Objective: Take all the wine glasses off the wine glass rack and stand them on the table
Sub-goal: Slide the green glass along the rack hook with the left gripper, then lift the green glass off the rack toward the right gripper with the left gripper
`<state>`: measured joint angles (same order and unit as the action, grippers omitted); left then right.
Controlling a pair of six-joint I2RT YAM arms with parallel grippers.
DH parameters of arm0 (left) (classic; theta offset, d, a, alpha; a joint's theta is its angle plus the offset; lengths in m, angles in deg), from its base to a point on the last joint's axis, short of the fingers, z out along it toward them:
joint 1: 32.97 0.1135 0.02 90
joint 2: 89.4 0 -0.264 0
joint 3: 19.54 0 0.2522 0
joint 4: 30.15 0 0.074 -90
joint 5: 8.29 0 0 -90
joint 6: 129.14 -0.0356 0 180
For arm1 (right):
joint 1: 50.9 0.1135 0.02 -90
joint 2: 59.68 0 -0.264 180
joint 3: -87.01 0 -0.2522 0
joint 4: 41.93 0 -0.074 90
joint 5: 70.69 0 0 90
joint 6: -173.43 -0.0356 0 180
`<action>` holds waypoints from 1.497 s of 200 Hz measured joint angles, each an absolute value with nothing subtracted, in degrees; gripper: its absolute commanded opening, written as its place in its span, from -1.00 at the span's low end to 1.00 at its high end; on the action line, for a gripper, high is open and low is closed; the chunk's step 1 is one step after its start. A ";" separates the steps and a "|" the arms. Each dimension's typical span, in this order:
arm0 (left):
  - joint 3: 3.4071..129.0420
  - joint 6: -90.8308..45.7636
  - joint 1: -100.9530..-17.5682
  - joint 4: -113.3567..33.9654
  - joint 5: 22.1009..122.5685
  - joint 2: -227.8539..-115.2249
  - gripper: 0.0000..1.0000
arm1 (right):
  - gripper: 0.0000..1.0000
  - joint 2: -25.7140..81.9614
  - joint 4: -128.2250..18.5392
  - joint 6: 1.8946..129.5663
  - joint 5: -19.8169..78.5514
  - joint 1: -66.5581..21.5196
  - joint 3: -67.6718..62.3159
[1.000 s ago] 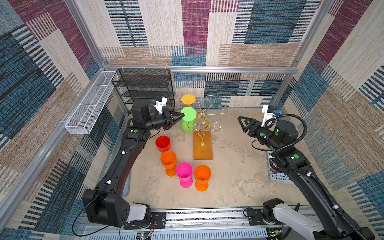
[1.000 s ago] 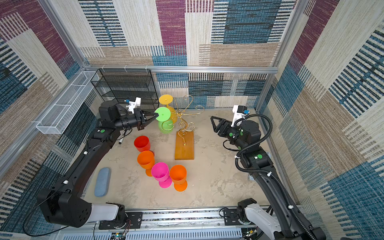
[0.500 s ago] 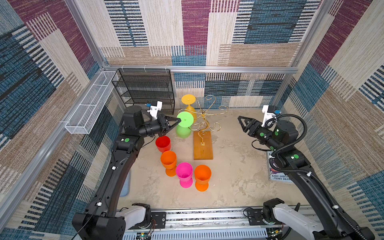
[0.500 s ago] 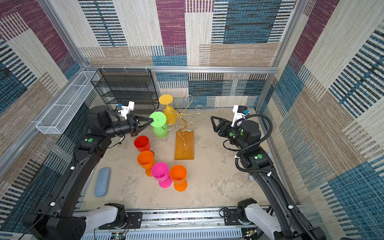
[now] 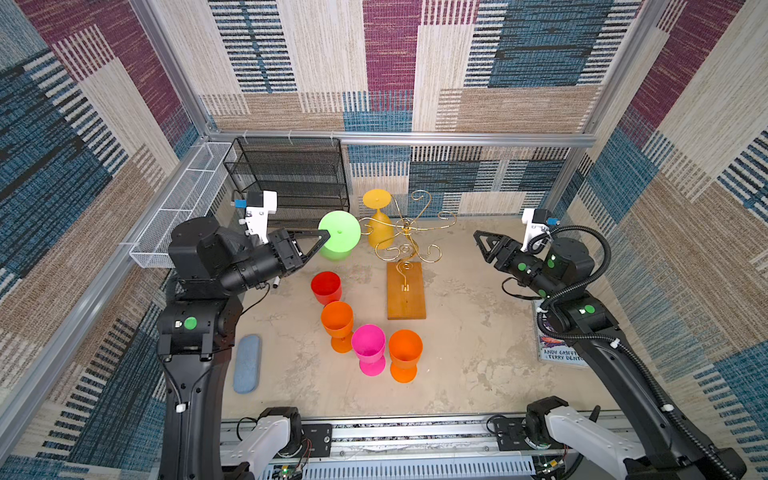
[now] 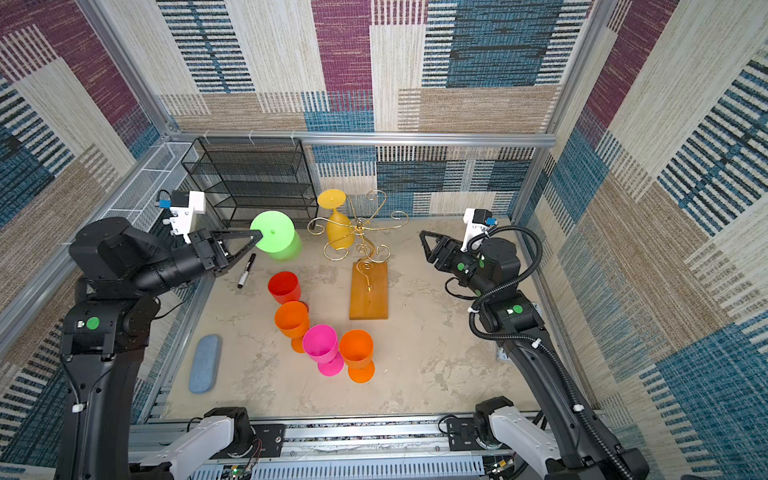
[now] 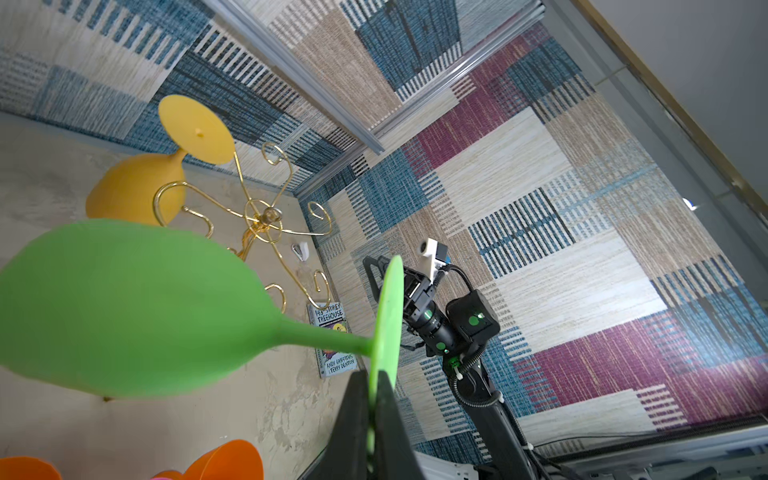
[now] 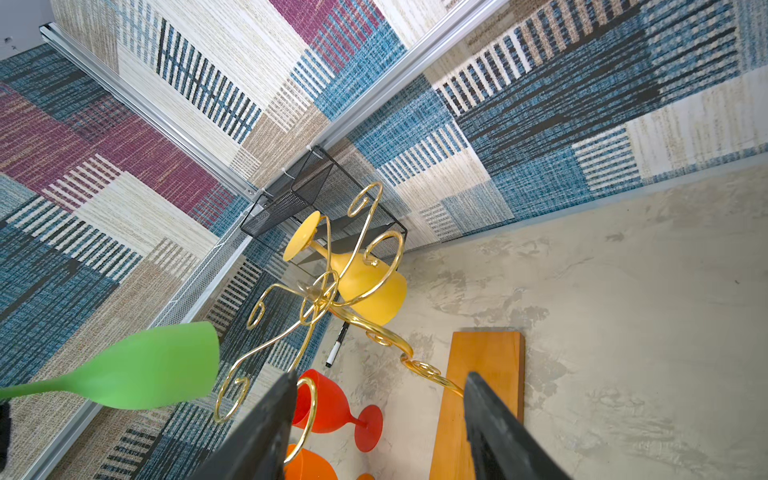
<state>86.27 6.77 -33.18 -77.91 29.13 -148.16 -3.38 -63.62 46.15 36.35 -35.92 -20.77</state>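
Left gripper [image 5: 325, 237] is clamped on the foot rim of the lime-green wine glass [image 5: 343, 232], which hangs bowl-down, clear of the gold wine glass rack [image 5: 406, 291], at its ten o'clock. Right gripper [image 5: 482, 245], at two o'clock, gapes empty. Mottled beige tabletop [image 5: 478, 353]; patchwork woven walls [image 5: 395, 62].

Take the beige tabletop [image 5: 478, 332] as the dial, with the far wall at twelve. A black mesh shelf unit [image 5: 291, 178] stands at eleven against that wall. A white wire basket [image 5: 183, 199] hangs along the side rail at ten. A black marker [image 6: 246, 271] lies at ten, in front of the shelf.

Four plastic goblets stand upright in a curved row from nine toward six: red goblet [image 5: 326, 286], orange goblet [image 5: 337, 320], pink goblet [image 5: 368, 343] and second orange goblet [image 5: 405, 349], the last three crowded together.

A blue-grey pad [image 5: 247, 363] lies flat at eight. A Treehouse paperback [image 5: 559, 349] lies at four, partly hidden.
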 measured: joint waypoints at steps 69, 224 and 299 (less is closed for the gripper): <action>81.68 27.56 -34.58 -44.43 24.10 -150.61 -1.00 | 0.29 -3.56 -53.47 44.95 42.43 -35.98 -23.99; 71.76 72.67 -52.96 25.53 33.46 -176.40 -1.00 | 0.29 17.42 24.58 12.45 57.92 -43.13 -38.81; 71.24 76.58 -57.05 33.40 35.38 -180.16 -1.00 | 0.28 24.20 25.36 0.17 60.79 -43.37 -34.74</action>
<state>71.24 76.58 -57.05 33.40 35.38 -180.16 24.20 25.36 0.17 60.79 -43.37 -34.74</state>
